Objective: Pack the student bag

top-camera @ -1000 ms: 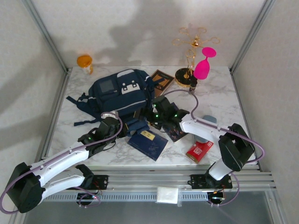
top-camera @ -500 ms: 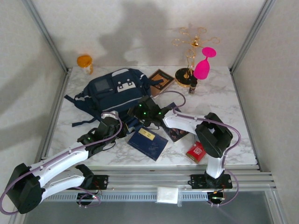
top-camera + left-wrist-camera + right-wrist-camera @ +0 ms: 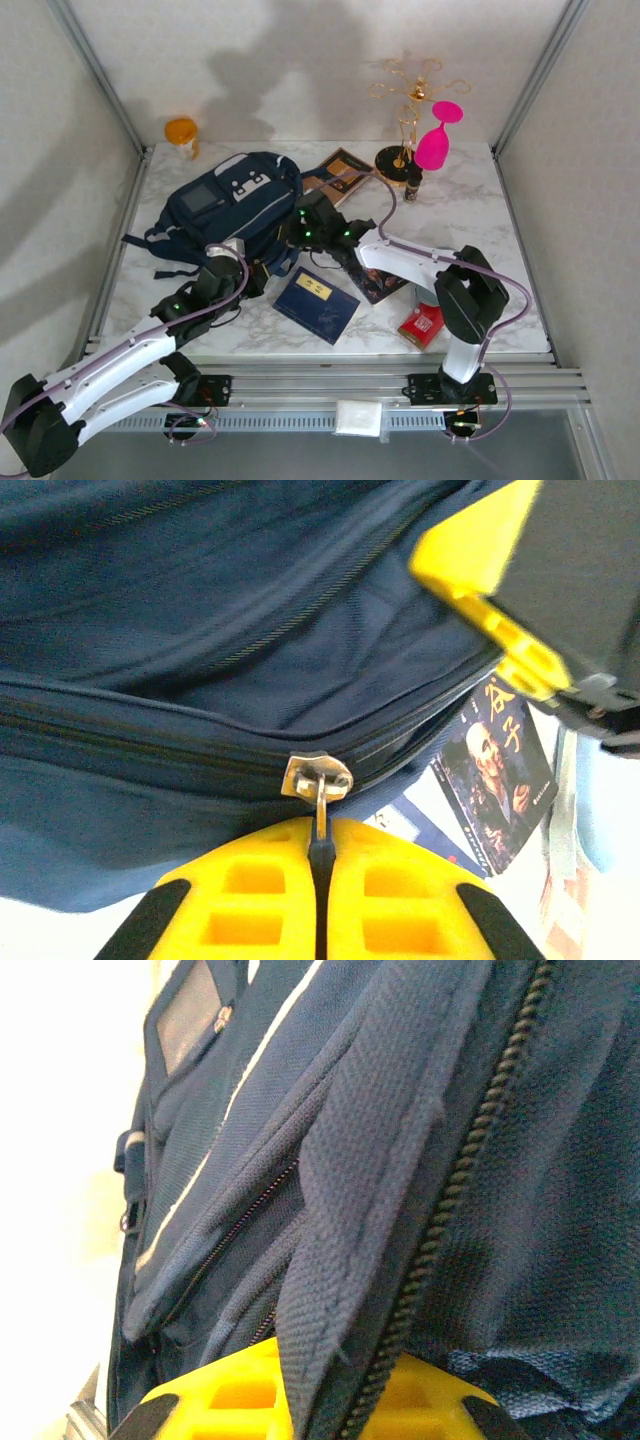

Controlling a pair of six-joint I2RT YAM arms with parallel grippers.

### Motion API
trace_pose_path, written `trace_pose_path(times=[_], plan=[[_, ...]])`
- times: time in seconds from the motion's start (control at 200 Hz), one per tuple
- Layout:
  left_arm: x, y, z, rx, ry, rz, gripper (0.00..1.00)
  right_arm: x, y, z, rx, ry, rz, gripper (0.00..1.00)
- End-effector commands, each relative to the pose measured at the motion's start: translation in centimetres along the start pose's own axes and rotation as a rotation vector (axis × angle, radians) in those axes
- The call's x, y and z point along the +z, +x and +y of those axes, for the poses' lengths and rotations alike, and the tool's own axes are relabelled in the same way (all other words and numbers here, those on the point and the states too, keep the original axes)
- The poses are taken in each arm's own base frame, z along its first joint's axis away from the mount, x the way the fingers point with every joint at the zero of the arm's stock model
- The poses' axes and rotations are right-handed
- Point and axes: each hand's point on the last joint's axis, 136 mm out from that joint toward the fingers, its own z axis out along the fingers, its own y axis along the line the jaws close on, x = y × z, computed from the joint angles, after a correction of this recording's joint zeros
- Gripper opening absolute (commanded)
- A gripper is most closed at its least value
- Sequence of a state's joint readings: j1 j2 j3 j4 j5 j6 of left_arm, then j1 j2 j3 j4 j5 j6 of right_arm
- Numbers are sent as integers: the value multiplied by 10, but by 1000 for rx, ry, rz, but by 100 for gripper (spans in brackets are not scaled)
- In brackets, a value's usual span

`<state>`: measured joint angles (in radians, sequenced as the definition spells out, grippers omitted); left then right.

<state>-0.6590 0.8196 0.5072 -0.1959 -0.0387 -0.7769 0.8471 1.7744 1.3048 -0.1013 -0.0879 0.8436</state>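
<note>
The student bag is a navy backpack with white patches, lying at the table's back left. My left gripper sits at the bag's near edge. In the left wrist view it is shut on the metal zipper pull, and the zipper runs partly open above it. My right gripper reaches in from the right to the bag's right side. In the right wrist view its yellow fingers are shut on the folded fabric edge beside the zipper teeth.
A blue book lies just in front of the bag, a dark-covered book to its right and a red box near the front edge. Another book, a gold stand, a pink glass and an orange item stand at the back.
My right gripper moved a little left and back at the bag and closed on its edge. The bag shifted and turned to the left. My left gripper kept hold of the zipper pull.
</note>
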Motion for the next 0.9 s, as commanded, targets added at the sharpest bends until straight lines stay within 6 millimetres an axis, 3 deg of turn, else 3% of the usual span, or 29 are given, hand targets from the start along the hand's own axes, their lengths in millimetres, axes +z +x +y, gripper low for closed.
trace_pose_path(times=[0.0, 0.065, 0.18, 0.265, 0.3, 0.33, 0.4, 0.466, 0.571, 0.631, 0.686, 0.761, 0.896], plan=[[-4, 8, 52, -6, -210, -7, 0, -26, -62, -29, -66, 4, -107, 0], [-2, 9, 59, -8, -222, -6, 0, -31, -75, -41, -68, 1, -113, 0], [6, 8, 70, -10, -259, -1, 0, -35, -80, -41, -106, 4, -128, 4], [11, 4, 66, 5, -267, -1, 0, -32, -78, -46, -87, 30, -100, 23], [14, 2, 58, 7, -235, 0, 0, -30, -74, -45, -72, 27, -79, 38], [15, 1, 52, 4, -202, -3, 0, -30, -70, -43, -58, 19, -62, 47], [19, -3, 34, -1, -110, -15, 0, -33, -59, -42, -26, 16, -35, 58], [20, -7, 30, -4, -97, -32, 0, -39, -48, -48, 20, 59, -11, 68], [21, -11, 26, -7, -83, -44, 0, -50, -30, -50, 77, 80, 15, 78], [22, -11, 22, -10, -64, -43, 0, -52, -7, -35, 43, 73, 64, 85], [23, -10, 20, -13, -55, -39, 0, -55, 6, -36, 42, 100, 104, 92], [24, -10, 18, -13, -48, -35, 0, -61, 19, -34, 91, 76, 118, 97], [24, -9, 19, -15, -47, -38, 0, -56, 51, -9, 200, -48, 177, 99]])
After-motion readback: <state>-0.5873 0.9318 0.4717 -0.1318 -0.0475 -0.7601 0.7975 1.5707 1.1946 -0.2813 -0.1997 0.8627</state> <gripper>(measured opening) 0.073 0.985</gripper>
